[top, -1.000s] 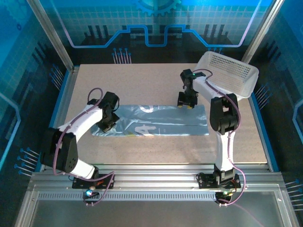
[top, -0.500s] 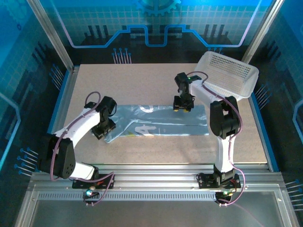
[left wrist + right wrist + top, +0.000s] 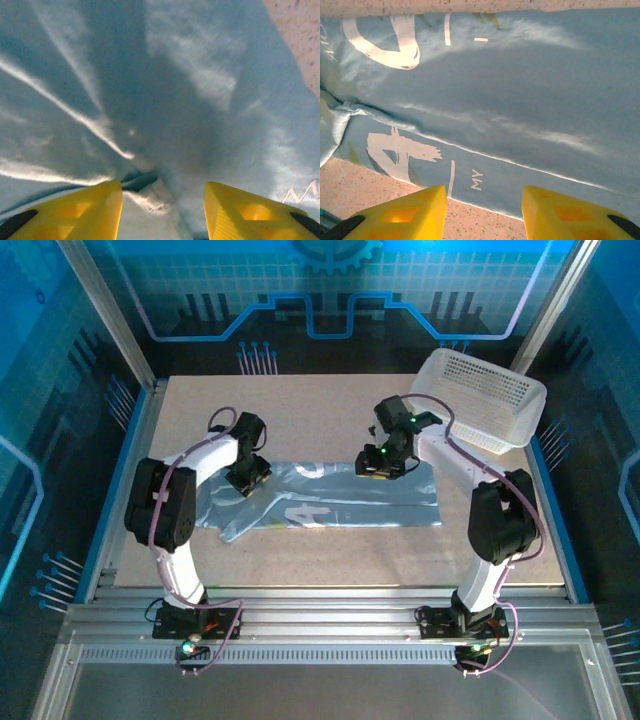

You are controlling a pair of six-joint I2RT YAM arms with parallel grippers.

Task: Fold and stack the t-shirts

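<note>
Jaws apart, nothing pinched

Left gripper [image 3: 161, 195], yellow-fingered, hovers spread low over puckered cloth near the left end of the pale grey-blue, white-lettered thin t-shirt [image 3: 340, 498]. Right gripper [image 3: 484, 197] is spread at its far edge (touching nothing). The t-shirt lies centred on the speckled beige table [image 3: 300, 410], folded into 1 long band, long axis left-right.

left arm [image 3: 200, 456]: was bent, reached forward and inward
left gripper [image 3: 248, 476]: pointed down, yellow fingers [image 3: 85, 210] stood apart
right arm [image 3: 455, 455]: reached forward and leftward
right gripper [image 3: 377, 464]: pointed down, fingers apart
</note>
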